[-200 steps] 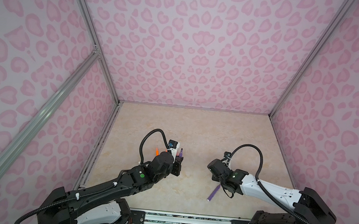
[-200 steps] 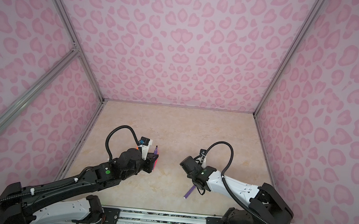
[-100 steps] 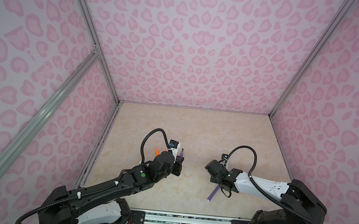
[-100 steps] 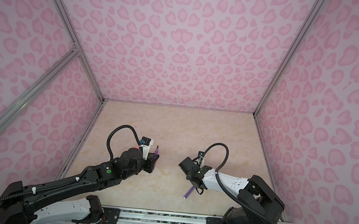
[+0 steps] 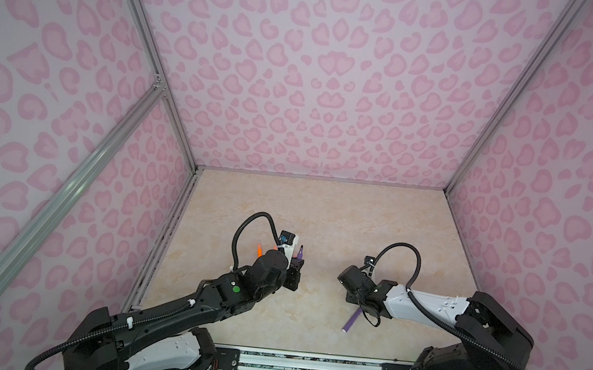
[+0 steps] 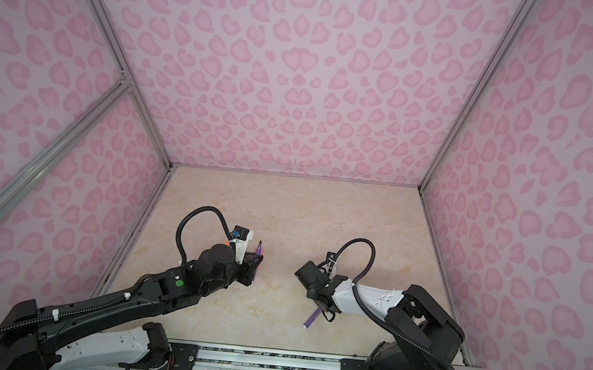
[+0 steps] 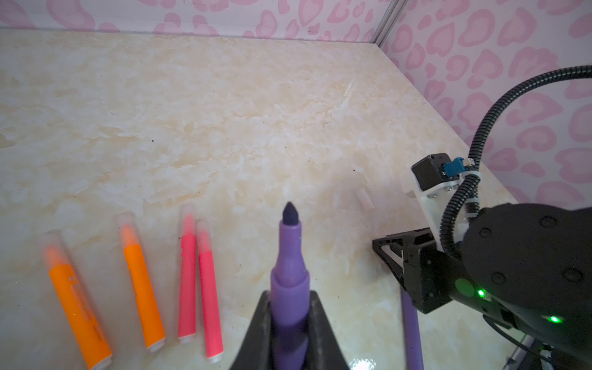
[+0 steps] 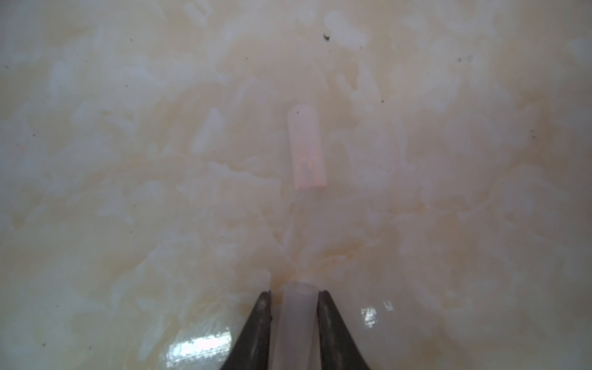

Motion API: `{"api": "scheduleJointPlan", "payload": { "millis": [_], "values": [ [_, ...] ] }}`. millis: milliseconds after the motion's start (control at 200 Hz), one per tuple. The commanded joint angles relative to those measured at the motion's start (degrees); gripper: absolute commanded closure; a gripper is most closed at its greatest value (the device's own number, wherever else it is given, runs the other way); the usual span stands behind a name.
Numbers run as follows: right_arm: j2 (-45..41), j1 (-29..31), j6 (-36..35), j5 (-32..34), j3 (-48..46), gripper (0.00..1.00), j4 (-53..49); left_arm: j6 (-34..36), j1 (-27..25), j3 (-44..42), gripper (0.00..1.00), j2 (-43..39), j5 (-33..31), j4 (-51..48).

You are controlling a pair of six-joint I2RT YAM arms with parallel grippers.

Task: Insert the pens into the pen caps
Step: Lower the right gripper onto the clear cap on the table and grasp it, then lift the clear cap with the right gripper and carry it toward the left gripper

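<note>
Above beige tabletop [image 5: 322,215], 1 purple pen [image 7: 290,256] is clamped, tip toward 12 o'clock, by the left gripper [image 7: 290,299]; at its 4 o'clock 1 clear cap [image 8: 296,320] is bracketed by the right gripper [image 8: 294,293], pinch not tellable.

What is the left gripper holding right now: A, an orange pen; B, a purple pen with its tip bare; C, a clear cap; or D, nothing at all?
B: the left wrist view shows the left gripper shut on the purple pen, whose dark tip has no cap on it.
</note>
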Motion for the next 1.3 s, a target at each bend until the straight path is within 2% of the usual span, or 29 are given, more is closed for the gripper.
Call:
{"api": "scheduleJointPlan", "payload": {
  "millis": [0,165,590,880,1055,1180,1295],
  "values": [
    [-1.09,0.10,1.28,0.39,-0.94,0.73,-0.79,0.26,0.06,0.49,0.97,-0.35,-0.39,1.09],
    [-3.10,0.11,1.88,0.87,-2.78,0.73,0.39,0.26,0.06,0.62,0.97,-0.46,0.08,1.03],
    [-0.45,0.11,1.91,0.56,-2.26,0.74,1.23,0.35,0.06,0.34,0.97,-1.16,-0.15,1.08],
    [-2.82,-0.04,2.66,1.90,-3.12,0.95,-0.20,0.64,0.06,0.56,0.97,-1.48,0.05,0.67],
    [-13.34,1.54,0.81,0.23,2.11,1.00,-8.09,0.53,0.06,-0.47,0.97,-4.36,0.22,1.11],
    [-22.73,3.36,-6.11,-2.85,10.29,1.00,-11.85,0.33,0.06,-1.16,0.97,-5.37,0.86,1.70],
    [-25.77,4.00,-7.73,1.33,18.39,1.00,-15.38,-0.39,0.02,-1.00,0.97,-5.51,0.84,1.55]
  ]
}}
